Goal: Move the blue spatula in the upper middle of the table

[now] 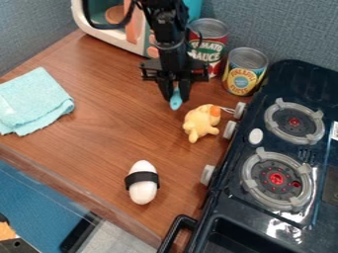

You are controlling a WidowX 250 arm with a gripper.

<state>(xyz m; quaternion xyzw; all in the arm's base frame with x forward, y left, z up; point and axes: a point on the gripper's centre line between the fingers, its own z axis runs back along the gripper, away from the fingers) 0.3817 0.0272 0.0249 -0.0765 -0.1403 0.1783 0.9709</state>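
Fingers (186,91): drawn nearly together, just beyond the yellow toy as the camera sees it, with only a slim gap between the tips; the spatula fills it and looks pinched there
Step in hand: probably the placing, since the grip is already at the upper middle; keep the pinch firm, ease down until the piece meets the desk (92,153), then part the fingers evenly and rise straight, so it is not dragged along
Blue spatula (176,102): between the fingertips, its rounded blue end poking out past them towards the camera, just up and left of the toy; whether it touches the desk I cannot tell
Yellow toy (198,122): the nearest obstacle, so any drift that way could nudge it
Pineapple can (246,74): beyond the toy, up and right of it
Tomato can (210,49): farther behind the toy, worth keeping clear of on the way up
Banded egg (143,192): well apart from the toy, on its camera side, out of the way
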